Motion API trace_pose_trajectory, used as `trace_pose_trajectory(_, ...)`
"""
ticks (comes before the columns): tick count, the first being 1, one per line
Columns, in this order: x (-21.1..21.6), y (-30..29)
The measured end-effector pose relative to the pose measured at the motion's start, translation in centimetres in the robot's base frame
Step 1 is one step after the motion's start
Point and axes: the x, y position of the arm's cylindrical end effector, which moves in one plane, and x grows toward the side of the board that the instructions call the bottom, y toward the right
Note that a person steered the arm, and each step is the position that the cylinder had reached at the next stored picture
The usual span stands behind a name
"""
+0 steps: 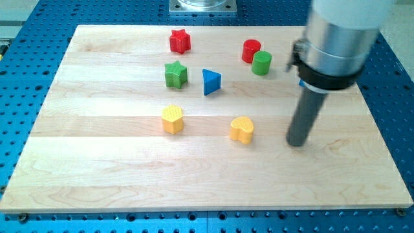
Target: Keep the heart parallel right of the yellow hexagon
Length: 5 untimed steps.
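Note:
A yellow heart [242, 129] lies on the wooden board [116, 175], right of centre. A yellow hexagon [173, 119] lies to its left, slightly higher in the view. My tip [296, 143] rests on the board to the right of the heart, a clear gap away and a little lower. It touches no block.
A red star [180, 41] sits near the view's top. A green star [175, 74] and a blue triangle [211, 81] lie above the hexagon and heart. A red cylinder [251, 50] and a green cylinder [261, 63] stand together at upper right, beside the arm's body.

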Motion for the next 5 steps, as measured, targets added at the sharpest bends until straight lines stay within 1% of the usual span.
trace_pose_trajectory(2, 0.8, -6.9)
trace_pose_trajectory(3, 0.8, -7.9)
trace_pose_trajectory(5, 0.4, -7.9)
